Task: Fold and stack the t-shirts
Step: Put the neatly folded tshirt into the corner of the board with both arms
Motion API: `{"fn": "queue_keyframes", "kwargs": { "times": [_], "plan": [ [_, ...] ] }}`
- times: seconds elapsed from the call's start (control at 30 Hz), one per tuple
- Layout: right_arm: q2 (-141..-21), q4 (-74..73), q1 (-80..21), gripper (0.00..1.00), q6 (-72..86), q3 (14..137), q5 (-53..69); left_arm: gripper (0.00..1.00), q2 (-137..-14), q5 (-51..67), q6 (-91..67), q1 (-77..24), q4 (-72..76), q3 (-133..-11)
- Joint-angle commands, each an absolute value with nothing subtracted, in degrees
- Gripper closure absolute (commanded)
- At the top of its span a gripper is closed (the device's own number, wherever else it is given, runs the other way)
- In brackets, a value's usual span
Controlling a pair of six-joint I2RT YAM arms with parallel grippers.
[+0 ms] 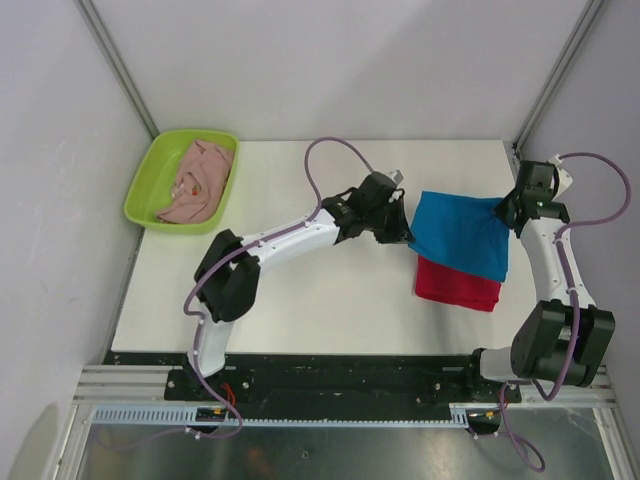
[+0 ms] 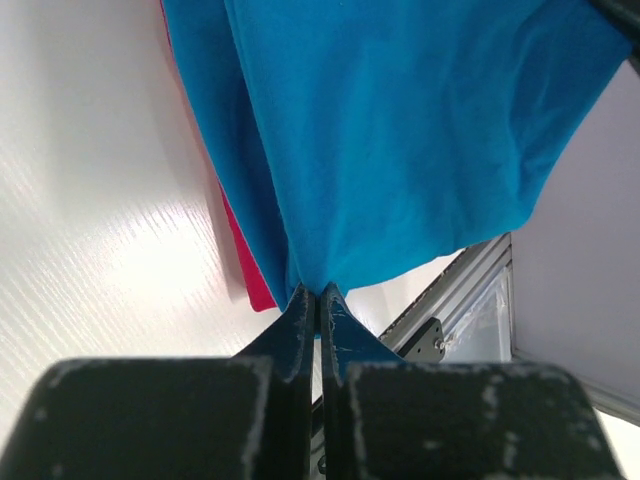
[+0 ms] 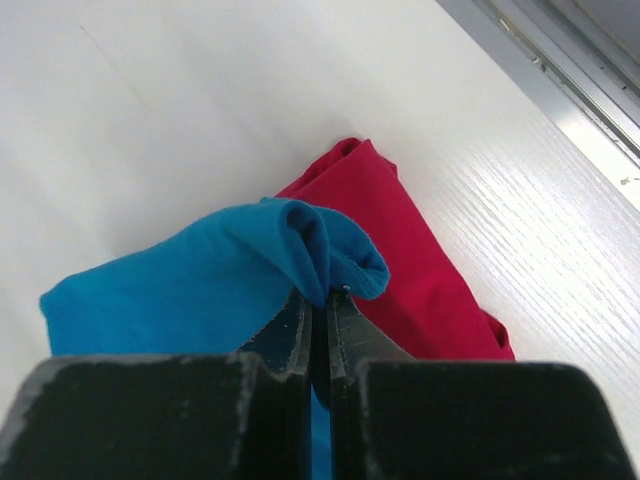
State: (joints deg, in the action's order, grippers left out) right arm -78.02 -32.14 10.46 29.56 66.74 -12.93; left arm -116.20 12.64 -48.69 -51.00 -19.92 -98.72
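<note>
- Left tool point(image 2: 318, 292): fingers pressed together on a pinch of the blue t-shirt point(image 1: 460, 235), at its left edge. Cloth fans out from the grip in the left wrist view.
- Right tool point(image 3: 318, 295): clamped on a rolled fold of the same blue t-shirt, at its far right corner. No gap shows between the fingers.
- The blue t-shirt is folded and spans between the two tools on the right half of the counter point(image 1: 330, 300). Its near corner hangs toward the arm bases.
- Red t-shirt point(image 1: 457, 283): folded, flat on the counter and partly under the blue one. Its near strip shows past the blue edge. Cannot tell whether the blue cloth rests on it or is held just above.
- Pink t-shirt point(image 1: 197, 180): crumpled and unfolded, lying inside the lime-green tray point(image 1: 140, 190).
- The tray sits at the far left corner of the counter, well apart from both tools.
</note>
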Motion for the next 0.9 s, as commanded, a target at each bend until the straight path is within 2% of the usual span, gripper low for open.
{"fn": "queue_keyframes", "kwargs": {
  "times": [0.0,0.33,0.87],
  "plan": [
    [-77.0,-27.6,12.2,1.00,29.9,67.2,-11.9,1.00,-117.3,13.5,-49.4,-51.7,-20.4,-102.3],
    [-79.8,-27.1,13.3,1.00,29.2,67.2,-10.8,1.00,-119.9,13.7,-49.7,-53.6,-21.1,-103.8],
    [-84.8,-27.0,13.8,1.00,27.5,63.3,-12.3,1.00,-122.3,13.2,-49.8,-56.1,-21.0,-97.2]
  ]
}}
